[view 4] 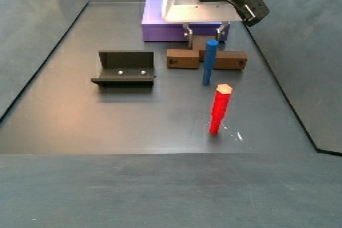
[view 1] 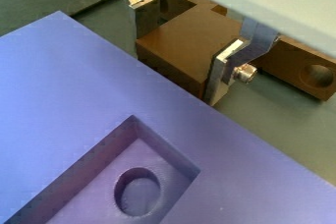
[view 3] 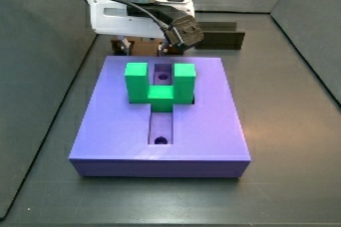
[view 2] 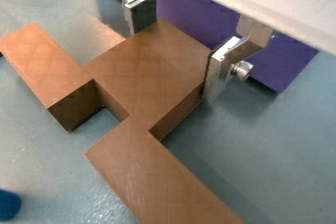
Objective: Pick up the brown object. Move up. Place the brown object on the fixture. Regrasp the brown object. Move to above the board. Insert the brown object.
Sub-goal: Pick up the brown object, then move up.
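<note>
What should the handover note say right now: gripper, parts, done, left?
Gripper: down low beside the board, fingers straddling the brown object's raised middle; clamped on it.
Brown object: on the floor next to the board, not lifted.
Fixture: apart on the floor, nothing on it.
Board: groove unfilled, green block across it.
Done: gripper positioned at the brown object.
Left: lift, place on fixture, regrasp, move above board, insert.
</note>
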You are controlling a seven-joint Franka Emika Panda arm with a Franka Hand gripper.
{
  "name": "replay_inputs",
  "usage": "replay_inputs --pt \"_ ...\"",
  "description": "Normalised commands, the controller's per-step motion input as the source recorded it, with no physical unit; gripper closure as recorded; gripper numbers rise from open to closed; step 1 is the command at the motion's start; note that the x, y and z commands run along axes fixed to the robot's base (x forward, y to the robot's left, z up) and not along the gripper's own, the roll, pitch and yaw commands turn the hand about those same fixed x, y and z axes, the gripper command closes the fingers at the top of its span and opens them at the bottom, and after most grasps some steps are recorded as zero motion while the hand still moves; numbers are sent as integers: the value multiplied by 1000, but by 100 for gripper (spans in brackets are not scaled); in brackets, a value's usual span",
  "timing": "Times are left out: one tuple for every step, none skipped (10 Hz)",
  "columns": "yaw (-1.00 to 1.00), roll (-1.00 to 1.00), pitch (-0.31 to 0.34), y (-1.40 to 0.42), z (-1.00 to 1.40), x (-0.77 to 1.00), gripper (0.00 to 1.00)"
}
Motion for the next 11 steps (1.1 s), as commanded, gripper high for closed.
replay_inputs --pt "0 0 0 0 0 0 100" --pt "0 0 0 0 0 0 100" --pt "0 0 0 0 0 0 100" --pt "0 0 0 0 0 0 100" --pt "0 0 0 0 0 0 100" --pt "0 0 0 0 0 0 100" --pt "0 0 0 0 0 0 100" --pt "0 0 0 0 0 0 100" --pt "0 0 0 0 0 0 100" --pt "0 0 0 0 833 0 100" --pt "13 3 59 75 707 -98 100"
